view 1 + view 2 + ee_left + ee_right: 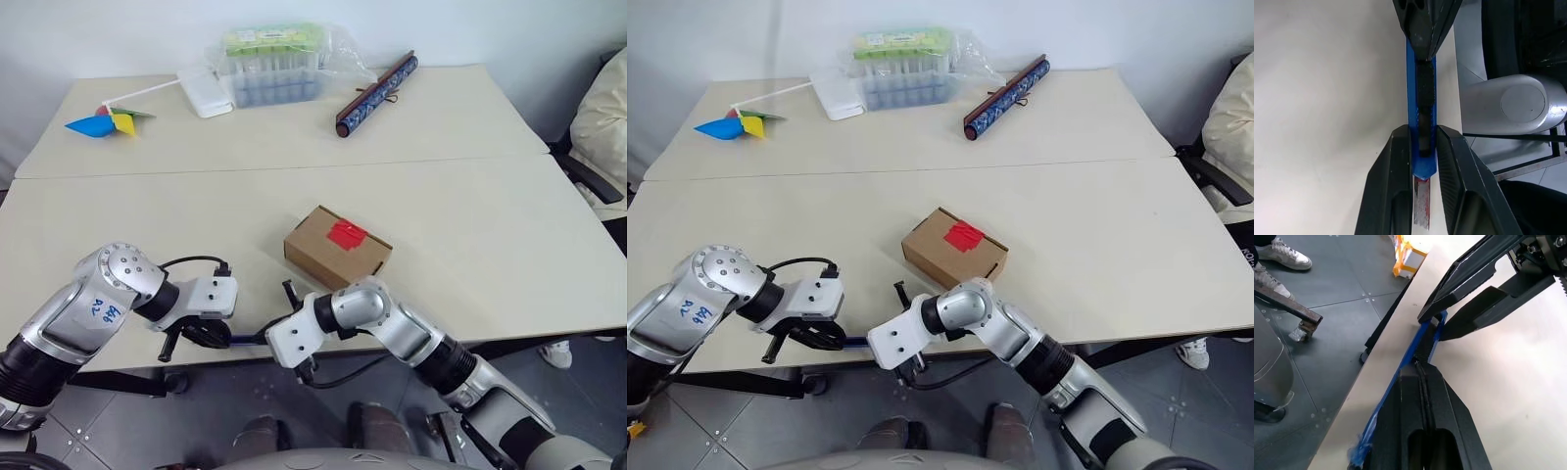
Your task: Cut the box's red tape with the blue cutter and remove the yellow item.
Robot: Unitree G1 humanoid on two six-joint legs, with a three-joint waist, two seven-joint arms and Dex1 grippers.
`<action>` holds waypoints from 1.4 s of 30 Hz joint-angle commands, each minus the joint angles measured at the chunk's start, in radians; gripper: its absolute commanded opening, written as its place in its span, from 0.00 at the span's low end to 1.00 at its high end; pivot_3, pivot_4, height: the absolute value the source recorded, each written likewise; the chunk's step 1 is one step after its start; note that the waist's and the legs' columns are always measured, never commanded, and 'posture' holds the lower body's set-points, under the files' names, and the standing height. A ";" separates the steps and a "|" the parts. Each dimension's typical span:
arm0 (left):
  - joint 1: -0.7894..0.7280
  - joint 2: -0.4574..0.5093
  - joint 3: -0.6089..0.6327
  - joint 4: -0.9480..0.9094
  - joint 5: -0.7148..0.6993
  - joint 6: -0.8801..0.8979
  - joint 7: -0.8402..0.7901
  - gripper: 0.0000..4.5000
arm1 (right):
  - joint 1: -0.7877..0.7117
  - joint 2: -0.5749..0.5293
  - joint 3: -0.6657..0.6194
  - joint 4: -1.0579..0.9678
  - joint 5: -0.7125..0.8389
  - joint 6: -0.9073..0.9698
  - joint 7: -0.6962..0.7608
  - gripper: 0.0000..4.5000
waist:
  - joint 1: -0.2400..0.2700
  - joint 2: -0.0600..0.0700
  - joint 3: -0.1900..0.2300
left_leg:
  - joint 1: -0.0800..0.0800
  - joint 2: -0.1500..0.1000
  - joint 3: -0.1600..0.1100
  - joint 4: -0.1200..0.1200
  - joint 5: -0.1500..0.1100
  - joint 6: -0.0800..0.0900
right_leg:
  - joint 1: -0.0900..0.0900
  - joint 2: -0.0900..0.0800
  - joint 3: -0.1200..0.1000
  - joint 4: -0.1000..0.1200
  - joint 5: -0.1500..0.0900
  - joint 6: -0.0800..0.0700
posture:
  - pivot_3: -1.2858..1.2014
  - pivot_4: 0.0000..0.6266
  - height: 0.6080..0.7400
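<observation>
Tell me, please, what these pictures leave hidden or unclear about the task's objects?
- Yellow item: presumably inside the box, hidden by its closed flaps and red tape.
- Blue cutter: in the head views, mostly hidden between the left gripper and right gripper.
- Its blade tip: seen only near the left wrist view's edge.

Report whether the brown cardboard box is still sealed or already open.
Sealed. The small brown corrugated cardboard box lies with its top flaps flat and the bright red tape strip unbroken across them.
</observation>
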 commanded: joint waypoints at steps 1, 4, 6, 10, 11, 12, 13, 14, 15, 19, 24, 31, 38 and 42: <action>0.026 0.006 -0.040 0.012 0.022 0.007 0.004 0.09 | -0.011 0.003 -0.004 -0.001 -0.008 -0.003 -0.008 0.00 | 0.001 0.000 0.000 | 0.000 0.000 0.000 0.000 0.000 0.000 | 0.000 0.000 0.000 0.000 0.000 0.000 | 0.52 0.24 1.00; 0.026 0.005 -0.033 0.018 0.018 0.008 0.009 0.09 | -0.009 -0.013 -0.042 -0.051 0.022 0.038 0.004 0.00 | 0.001 0.000 0.000 | 0.000 0.000 0.000 0.000 0.000 0.000 | 0.000 0.000 0.001 0.000 0.000 0.000 | 0.52 0.24 1.00; 0.026 0.003 -0.027 0.025 0.015 0.008 0.014 0.09 | -0.007 -0.027 -0.066 -0.087 0.045 0.068 0.016 0.00 | 0.002 0.000 0.000 | 0.000 0.000 0.001 0.000 0.000 0.000 | 0.000 0.000 0.001 0.000 0.000 0.000 | 0.52 0.24 1.00; 0.033 -0.011 0.038 0.074 -0.022 -0.020 0.039 0.09 | 0.004 -0.076 -0.203 -0.264 0.195 0.280 0.053 0.00 | 0.003 0.000 0.000 | 0.000 0.000 0.001 0.000 0.000 0.000 | 0.000 0.000 0.002 0.000 0.000 0.000 | 0.52 0.24 1.00; 0.036 -0.020 0.057 0.089 -0.033 -0.030 0.048 0.09 | 0.012 -0.105 -0.233 -0.305 0.231 0.324 0.071 0.00 | 0.004 0.000 0.000 | 0.000 0.000 0.001 0.000 0.000 0.000 | 0.000 0.000 0.002 0.000 0.000 0.000 | 0.52 0.24 1.00; 0.038 -0.025 0.070 0.101 -0.043 -0.035 0.052 0.09 | 0.020 -0.133 -0.258 -0.339 0.262 0.363 0.089 0.00 | 0.004 0.000 0.000 | 0.000 0.000 0.001 0.000 0.000 0.000 | 0.000 0.000 0.002 0.000 0.000 0.000 | 0.52 0.24 1.00; 0.043 -0.029 0.086 0.111 -0.052 -0.052 0.055 0.09 | 0.029 -0.161 -0.284 -0.373 0.296 0.408 0.102 0.00 | 0.004 0.000 0.000 | 0.000 0.000 0.001 0.000 0.000 0.000 | 0.000 0.000 0.002 0.000 0.000 0.000 | 0.52 0.24 1.00; 0.045 -0.033 0.094 0.118 -0.056 -0.063 0.056 0.09 | 0.035 -0.180 -0.299 -0.393 0.318 0.437 0.109 0.00 | 0.006 0.000 0.000 | 0.000 0.000 0.000 0.001 0.000 0.000 | 0.000 0.000 0.002 0.000 0.000 0.000 | 0.52 0.24 1.00; 0.048 -0.047 0.120 0.125 -0.076 -0.077 0.066 0.09 | 0.038 -0.199 -0.333 -0.417 0.355 0.483 0.107 0.00 | 0.006 0.000 0.000 | 0.000 0.000 0.000 0.001 0.000 0.000 | 0.000 0.000 0.002 0.000 0.000 0.000 | 0.52 0.24 1.00; 0.041 -0.123 0.240 0.165 -0.150 -0.148 0.132 0.09 | 0.002 -0.259 -0.496 -0.458 0.497 0.658 0.079 0.00 | 0.006 -0.001 0.000 | -0.001 0.000 0.001 0.001 0.000 0.001 | 0.000 -0.001 0.002 -0.001 0.000 0.000 | 0.52 0.24 1.00; 0.034 -0.163 0.319 0.172 -0.190 -0.198 0.182 0.09 | -0.088 -0.312 -0.604 -0.418 0.589 0.787 0.043 0.19 | 0.003 0.000 0.000 | -0.001 0.000 0.001 0.000 -0.001 0.001 | -0.001 -0.001 0.002 -0.001 0.000 0.000 | 0.52 0.24 1.00; -0.048 -0.258 0.415 0.208 -0.299 -0.235 0.227 0.09 | -0.257 -0.346 -0.703 -0.309 0.656 0.912 -0.054 0.69 | 0.004 -0.001 0.000 | -0.004 0.000 0.000 0.001 -0.001 0.001 | -0.003 -0.001 0.001 -0.001 0.000 0.000 | 0.52 0.24 1.00; -0.137 -0.291 0.386 0.318 -0.276 -0.379 0.200 0.09 | -0.363 -0.337 -0.750 -0.316 0.753 1.208 -0.217 1.00 | 0.004 0.000 0.000 | -0.009 -0.001 -0.001 0.001 -0.001 0.001 | -0.005 -0.001 -0.002 -0.001 0.001 0.001 | 0.52 0.24 1.00; -0.228 -0.350 0.346 0.465 -0.154 -0.638 0.274 0.09 | -0.432 -0.299 -0.792 -0.318 0.824 1.469 -0.318 1.00 | 0.006 -0.001 0.000 | -0.010 -0.001 -0.001 0.002 -0.001 0.001 | -0.006 -0.001 -0.002 -0.001 0.001 0.001 | 0.52 0.24 1.00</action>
